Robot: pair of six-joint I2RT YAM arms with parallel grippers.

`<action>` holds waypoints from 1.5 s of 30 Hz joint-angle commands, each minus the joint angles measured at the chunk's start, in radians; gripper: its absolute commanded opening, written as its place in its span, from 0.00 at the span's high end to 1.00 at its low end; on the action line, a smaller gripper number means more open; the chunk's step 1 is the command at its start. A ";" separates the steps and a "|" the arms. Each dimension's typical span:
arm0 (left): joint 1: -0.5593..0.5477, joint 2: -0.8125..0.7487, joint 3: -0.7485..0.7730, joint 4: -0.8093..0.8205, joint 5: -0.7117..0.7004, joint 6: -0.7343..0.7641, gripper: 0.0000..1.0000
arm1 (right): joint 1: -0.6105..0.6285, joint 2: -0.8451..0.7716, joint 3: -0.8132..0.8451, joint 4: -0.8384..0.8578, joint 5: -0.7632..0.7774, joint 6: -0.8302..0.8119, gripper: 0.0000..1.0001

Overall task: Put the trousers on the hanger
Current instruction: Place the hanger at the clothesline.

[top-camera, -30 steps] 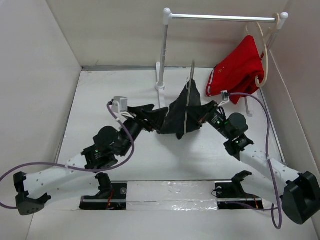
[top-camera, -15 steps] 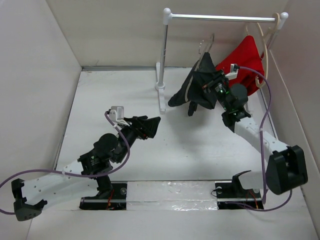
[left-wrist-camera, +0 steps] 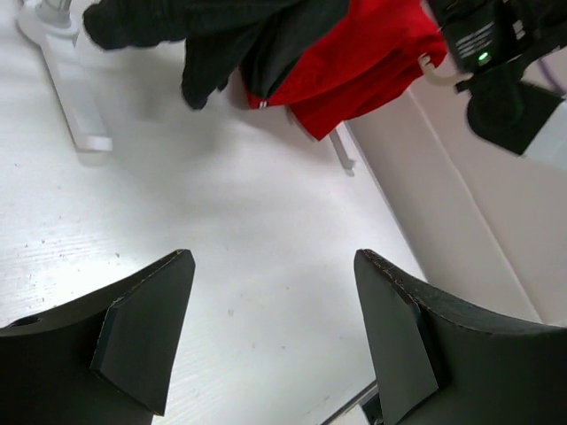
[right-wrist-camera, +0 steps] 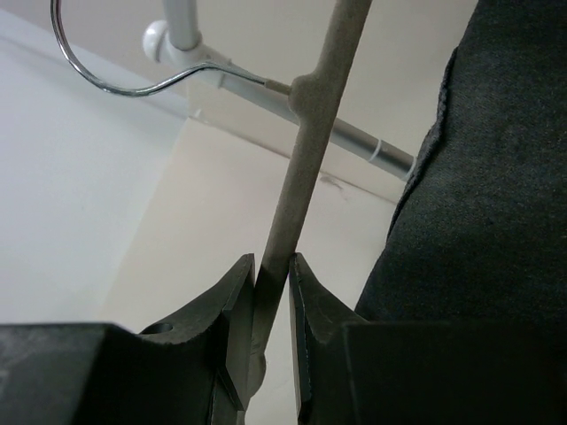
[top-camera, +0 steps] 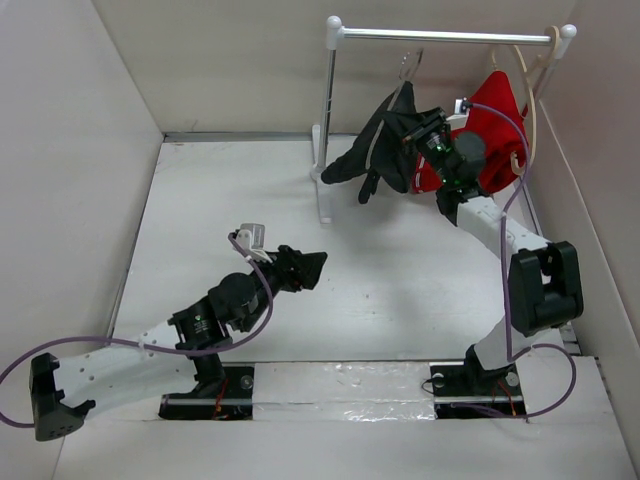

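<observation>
On the left side of the rail, the trousers are draping over the hanger, with a loose fold trailing lower left, above the table and beside the rack's upright post. That uneven hang looks like the main risk: if the hanger is tipping or swinging as its hook is being brought to the rail, the heavier side may be dragging the denim off the frame. The hook itself is hanging short of the rail in the right wrist view and not yet over it, so a misjudged reach could be knocking it against the bar instead of catching. Further right, the red garment on the cream hanger is crowding the space, and the arm may be brushing it.

The left gripper is hovering well above the table, fingers spread wide, carrying and touching nothing. The right gripper is raised near the rail, its fingers pressed tight against the hanger's thin grey stem, with the dark cloth lying just beside them.
</observation>
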 commanded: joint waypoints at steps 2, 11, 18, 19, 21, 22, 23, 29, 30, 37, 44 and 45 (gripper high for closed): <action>0.005 0.035 -0.036 0.053 0.033 -0.033 0.30 | -0.022 -0.058 0.104 0.242 -0.048 -0.002 1.00; 0.005 0.082 -0.054 0.088 0.062 -0.038 0.30 | -0.072 -0.035 0.182 0.193 -0.079 -0.006 1.00; 0.005 0.063 -0.073 0.074 0.056 -0.044 0.30 | -0.118 0.040 0.284 0.209 -0.131 0.020 1.00; 0.005 0.065 -0.079 0.074 0.055 -0.047 0.30 | -0.118 0.040 0.290 0.187 -0.130 0.015 1.00; 0.005 0.074 -0.080 0.074 0.056 -0.048 0.30 | -0.129 0.048 0.298 0.172 -0.128 0.012 1.00; 0.005 0.075 -0.079 0.076 0.056 -0.050 0.30 | -0.129 0.051 0.296 0.172 -0.128 0.015 1.00; 0.005 0.080 -0.080 0.080 0.058 -0.050 0.30 | -0.138 0.055 0.293 0.173 -0.131 0.018 1.00; 0.005 0.085 -0.076 0.077 0.059 -0.044 0.30 | -0.159 0.086 0.282 0.187 -0.134 0.029 1.00; 0.005 0.082 -0.074 0.074 0.058 -0.045 0.30 | -0.169 0.093 0.284 0.182 -0.134 0.027 1.00; 0.005 0.055 -0.091 0.051 0.041 -0.062 0.30 | -0.187 0.121 0.261 0.201 -0.151 0.024 1.00; 0.005 0.062 -0.093 0.040 0.024 -0.073 0.30 | -0.207 0.163 0.261 0.233 -0.165 0.046 1.00; 0.005 0.062 -0.090 0.040 0.022 -0.070 0.30 | -0.207 0.166 0.259 0.233 -0.159 0.049 1.00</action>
